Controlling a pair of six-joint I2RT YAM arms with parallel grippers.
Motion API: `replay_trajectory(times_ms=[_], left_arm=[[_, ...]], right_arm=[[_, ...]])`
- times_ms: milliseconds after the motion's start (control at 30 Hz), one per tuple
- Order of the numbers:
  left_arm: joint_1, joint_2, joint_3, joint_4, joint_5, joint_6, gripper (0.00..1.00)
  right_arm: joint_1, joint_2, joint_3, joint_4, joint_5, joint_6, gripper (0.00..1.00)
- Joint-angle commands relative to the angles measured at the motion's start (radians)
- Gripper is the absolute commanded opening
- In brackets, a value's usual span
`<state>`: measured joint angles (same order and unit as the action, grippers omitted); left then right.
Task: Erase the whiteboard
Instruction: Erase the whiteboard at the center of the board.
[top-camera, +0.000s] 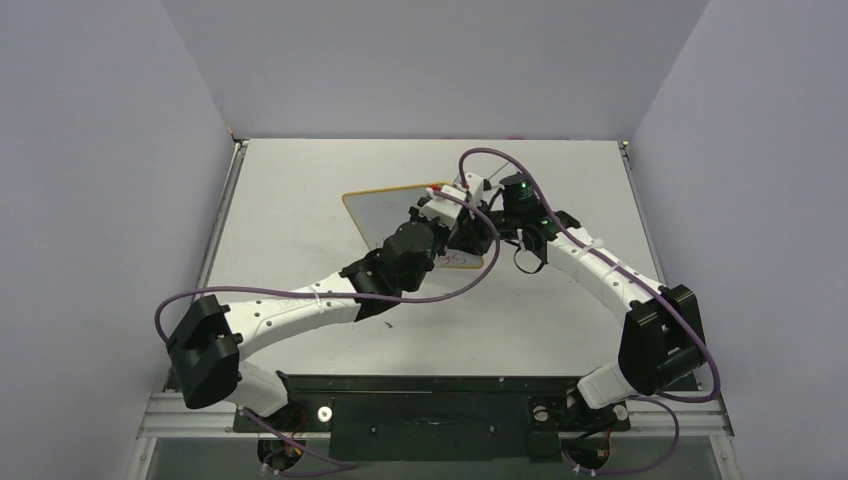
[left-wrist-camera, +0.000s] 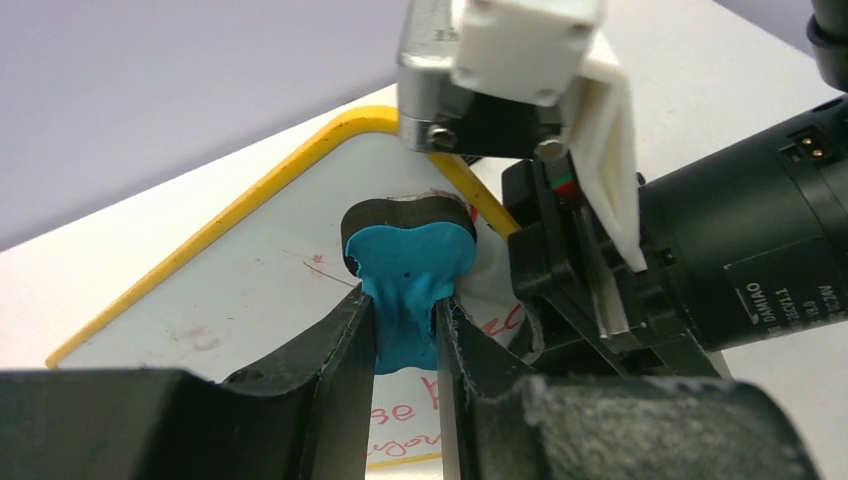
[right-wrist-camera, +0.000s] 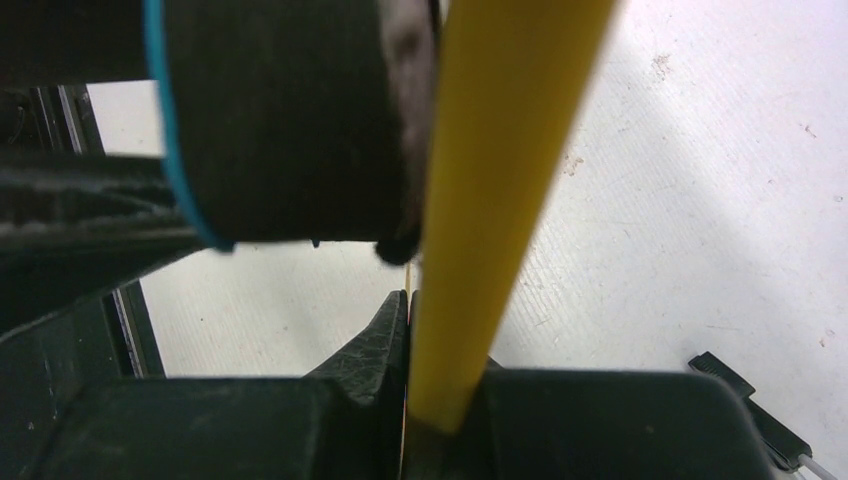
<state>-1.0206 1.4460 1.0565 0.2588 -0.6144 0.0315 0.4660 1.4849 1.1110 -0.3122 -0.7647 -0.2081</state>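
The whiteboard (top-camera: 385, 213), white with a yellow frame, stands tilted at the middle of the table. My left gripper (top-camera: 447, 222) is shut on a blue-and-black eraser (left-wrist-camera: 410, 255). The eraser's black face is against the whiteboard (left-wrist-camera: 250, 290) near its right edge. Red writing (left-wrist-camera: 405, 410) shows lower on the board, below the fingers. My right gripper (top-camera: 482, 222) is shut on the board's right edge. In the right wrist view the yellow frame (right-wrist-camera: 500, 170) runs up from between the jaws of that gripper (right-wrist-camera: 440, 330), with the eraser's black felt (right-wrist-camera: 285, 120) beside it.
A black strap-like loop hangs from my right arm's wrist just right of the board, and another black piece shows in the right wrist view. Purple cables loop over both arms. Grey walls close in the table on three sides.
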Motion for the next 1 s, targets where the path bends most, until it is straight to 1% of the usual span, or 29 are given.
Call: replay_trajectory(times_ms=[0, 133, 233, 367, 500, 733, 967], left_arm=[[-0.041, 0.054, 0.083, 0.047, 0.002, 0.102, 0.00], [-0.066, 0.050, 0.082, 0.036, 0.021, 0.154, 0.00], [-0.069, 0.050, 0.081, 0.023, -0.005, 0.175, 0.00], [-0.031, 0.038, 0.110, -0.016, -0.068, 0.180, 0.00], [0.004, 0.025, 0.157, -0.070, -0.099, 0.179, 0.00], [0.011, 0.033, 0.220, -0.152, -0.094, 0.185, 0.00], [0.007, 0.058, 0.229, -0.245, -0.063, 0.141, 0.00]], right_arm=[[0.054, 0.004, 0.012, -0.088, -0.083, -0.068, 0.00], [0.054, 0.005, 0.012, -0.088, -0.084, -0.069, 0.00], [0.055, 0.004, 0.012, -0.087, -0.085, -0.069, 0.00], [0.054, 0.003, 0.012, -0.087, -0.085, -0.068, 0.00], [0.055, 0.004, 0.013, -0.087, -0.085, -0.068, 0.00], [0.054, 0.006, 0.013, -0.088, -0.084, -0.068, 0.00], [0.054, 0.007, 0.014, -0.089, -0.085, -0.068, 0.00]])
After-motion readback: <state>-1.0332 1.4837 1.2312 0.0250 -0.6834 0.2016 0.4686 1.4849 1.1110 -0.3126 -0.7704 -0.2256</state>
